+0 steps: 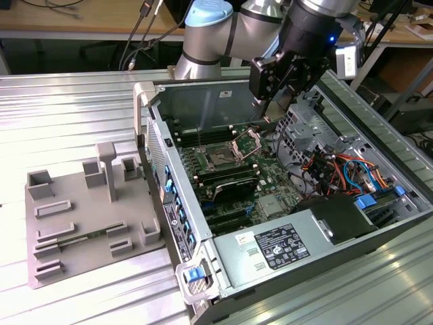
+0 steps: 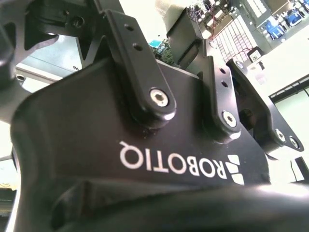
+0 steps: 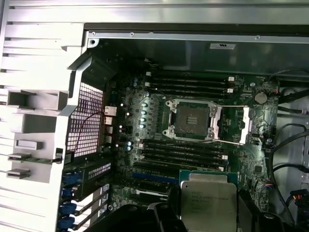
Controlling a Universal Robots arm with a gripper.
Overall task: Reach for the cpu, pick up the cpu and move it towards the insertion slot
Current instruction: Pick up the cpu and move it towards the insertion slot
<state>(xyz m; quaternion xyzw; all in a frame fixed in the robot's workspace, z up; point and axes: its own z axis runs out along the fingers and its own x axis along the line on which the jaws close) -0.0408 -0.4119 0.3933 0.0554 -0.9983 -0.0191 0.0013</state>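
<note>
- In the first wrist view we see the cpu point(image 3: 208, 200) pinched between the dark fingers point(image 3: 173, 207) of the gripper point(image 3: 208, 212), near but short of the open insertion slot point(image 3: 191, 120).
- In the exterior view we see the gripper point(image 1: 283, 87) hanging over the open computer case point(image 1: 203, 223), with the slot point(image 1: 222, 159) below; the grey tray point(image 1: 81, 217) lies outside the case, at that view's left.
- In the second wrist view we see the gripper's black linkage close up.

The gripper point(image 2: 193, 36) body's black linkage arms rise toward a blurred circuit board point(image 2: 231, 34).
</note>
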